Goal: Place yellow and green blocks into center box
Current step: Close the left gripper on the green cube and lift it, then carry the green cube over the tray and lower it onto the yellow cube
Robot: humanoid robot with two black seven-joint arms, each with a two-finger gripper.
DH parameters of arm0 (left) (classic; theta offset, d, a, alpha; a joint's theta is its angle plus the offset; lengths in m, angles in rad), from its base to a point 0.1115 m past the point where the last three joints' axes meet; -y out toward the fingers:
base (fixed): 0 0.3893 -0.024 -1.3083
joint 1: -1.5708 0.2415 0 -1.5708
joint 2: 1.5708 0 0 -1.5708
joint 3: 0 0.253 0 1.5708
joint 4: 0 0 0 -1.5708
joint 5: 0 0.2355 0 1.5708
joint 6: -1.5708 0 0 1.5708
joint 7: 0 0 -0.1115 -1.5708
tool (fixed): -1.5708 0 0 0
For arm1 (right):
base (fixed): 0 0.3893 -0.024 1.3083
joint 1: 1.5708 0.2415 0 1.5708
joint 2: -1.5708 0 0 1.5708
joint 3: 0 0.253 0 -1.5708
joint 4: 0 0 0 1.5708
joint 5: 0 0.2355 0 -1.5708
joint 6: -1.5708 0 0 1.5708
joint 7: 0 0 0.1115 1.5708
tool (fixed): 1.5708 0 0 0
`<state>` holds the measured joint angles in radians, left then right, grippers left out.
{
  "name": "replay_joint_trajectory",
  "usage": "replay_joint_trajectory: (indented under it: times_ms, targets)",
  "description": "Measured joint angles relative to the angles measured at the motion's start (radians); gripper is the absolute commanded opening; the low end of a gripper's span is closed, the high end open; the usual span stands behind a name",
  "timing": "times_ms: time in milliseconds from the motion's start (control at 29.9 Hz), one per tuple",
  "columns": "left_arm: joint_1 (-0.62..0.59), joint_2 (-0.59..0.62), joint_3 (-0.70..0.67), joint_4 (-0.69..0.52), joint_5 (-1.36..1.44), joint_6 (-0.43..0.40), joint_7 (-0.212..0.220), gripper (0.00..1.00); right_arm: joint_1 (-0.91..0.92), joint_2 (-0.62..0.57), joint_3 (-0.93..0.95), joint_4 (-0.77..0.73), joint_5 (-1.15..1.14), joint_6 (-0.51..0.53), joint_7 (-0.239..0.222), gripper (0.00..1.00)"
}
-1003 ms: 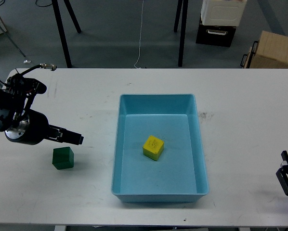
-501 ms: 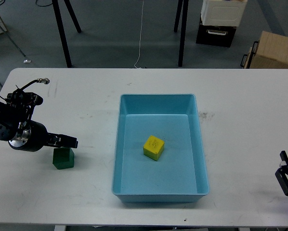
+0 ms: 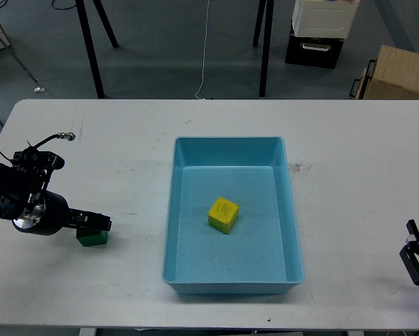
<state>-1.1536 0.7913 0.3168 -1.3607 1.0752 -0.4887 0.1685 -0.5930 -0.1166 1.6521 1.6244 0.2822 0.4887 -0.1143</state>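
The green block [image 3: 92,238] sits at the frame's lower left on the counter [image 3: 125,140], half hidden under my left tool [image 3: 101,224], whose spread I cannot tell; I judge the grasp comes next, then carrying it to the blue box [image 3: 169,231] beside the yellow block [image 3: 223,214].

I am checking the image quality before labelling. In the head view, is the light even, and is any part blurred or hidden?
Head view: the light is soft and even, and the white table shows no strong glare. The yellow block in the blue box is sharp. The left gripper is dark and covers part of the green block. The right gripper is cut by the frame edge.
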Motion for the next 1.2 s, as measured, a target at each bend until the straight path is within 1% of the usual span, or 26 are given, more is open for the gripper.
replay_joint_trajectory:
  times_ms: [100,134,167,201,267,401,535,602,735,802,869,936,1036,1203]
  targets:
    - [0.0,-0.001,-0.002,-0.003,0.032,0.0,0.021,0.26,-0.001,0.0,0.0,0.0,-0.007,0.0,0.0,1.0]
    - [0.0,-0.002,-0.003,-0.003,0.04,0.0,0.031,0.15,-0.001,0.0,0.0,0.0,-0.008,0.0,0.0,1.0]
    - [0.0,-0.002,-0.003,-0.005,0.045,0.0,0.042,0.1,-0.001,0.0,0.0,0.0,-0.008,0.0,0.0,1.0]
    - [0.0,-0.002,-0.004,-0.007,0.049,0.0,0.055,0.09,-0.001,0.0,0.0,0.0,-0.009,0.0,0.001,1.0]
    - [0.0,-0.002,-0.004,-0.014,0.051,0.0,0.071,0.02,-0.002,0.0,0.0,-0.001,-0.009,0.0,0.001,1.0]
    - [-0.004,0.009,-0.016,-0.036,0.052,0.0,0.08,0.0,-0.002,0.0,0.0,-0.001,-0.009,0.0,0.001,1.0]
    - [-0.03,0.031,-0.084,-0.068,0.044,0.0,0.078,0.0,-0.003,0.0,0.0,-0.002,-0.009,0.0,0.001,1.0]
    - [-0.078,0.036,-0.114,-0.078,0.035,0.0,0.073,0.0,-0.004,0.0,0.0,-0.002,-0.009,0.0,0.001,1.0]
    - [-0.253,0.017,-0.125,-0.069,-0.039,0.0,0.067,0.0,-0.007,-0.001,0.004,-0.002,-0.009,0.0,0.001,1.0]
    - [-0.361,-0.036,-0.113,-0.041,-0.101,0.0,0.066,0.0,-0.008,-0.001,0.008,-0.002,-0.009,0.0,0.001,1.0]
    - [-0.463,-0.121,-0.08,-0.003,-0.165,0.0,0.065,0.0,-0.01,-0.002,0.011,-0.002,-0.009,0.0,0.001,1.0]
    - [-0.533,-0.22,-0.037,0.036,-0.215,0.0,0.065,0.0,-0.01,-0.002,0.014,-0.002,-0.009,0.0,0.001,1.0]
    - [-0.577,-0.374,0.016,0.11,-0.253,0.0,0.066,0.0,-0.011,-0.002,0.018,-0.002,-0.009,0.0,0.001,1.0]
    - [-0.577,-0.62,0.082,0.228,-0.262,0.0,0.066,0.0,-0.013,-0.001,0.021,-0.014,-0.009,0.0,0.001,1.0]
